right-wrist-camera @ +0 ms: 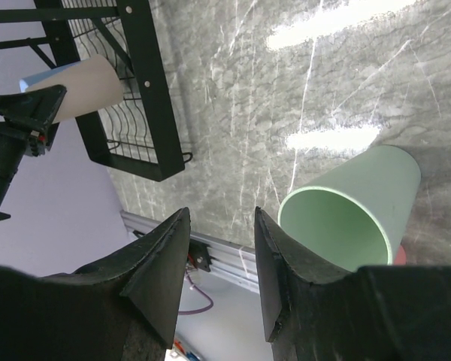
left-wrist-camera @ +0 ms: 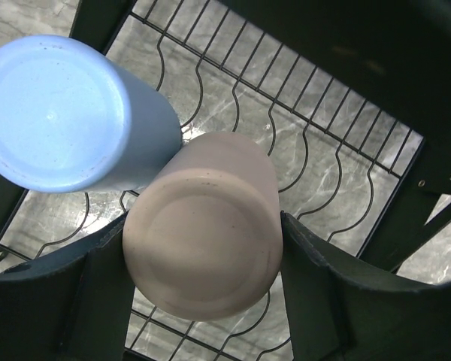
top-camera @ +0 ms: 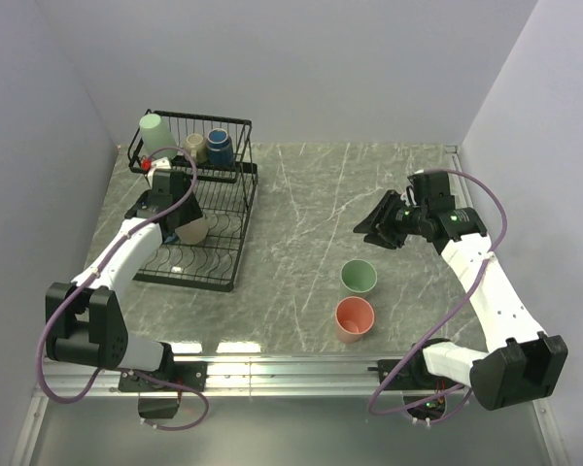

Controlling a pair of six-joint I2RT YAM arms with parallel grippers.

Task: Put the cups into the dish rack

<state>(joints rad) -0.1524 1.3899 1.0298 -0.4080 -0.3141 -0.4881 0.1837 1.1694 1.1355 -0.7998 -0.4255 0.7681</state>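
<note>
Top external: rack [top-camera: 245, 228] 5 cups [top-camera: 219, 148] | table [top-camera: 301, 214] 2 | left jaws pinch beige cup [left-wrist-camera: 203, 226] | right jaws spread

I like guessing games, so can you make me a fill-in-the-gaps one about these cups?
The cup in the left tool is ___.
The cup beside it is light ___.
The right tool is open and holds ___.
The green cup stands mouth ___.
Missing words: beige, blue, nothing, up.
</note>
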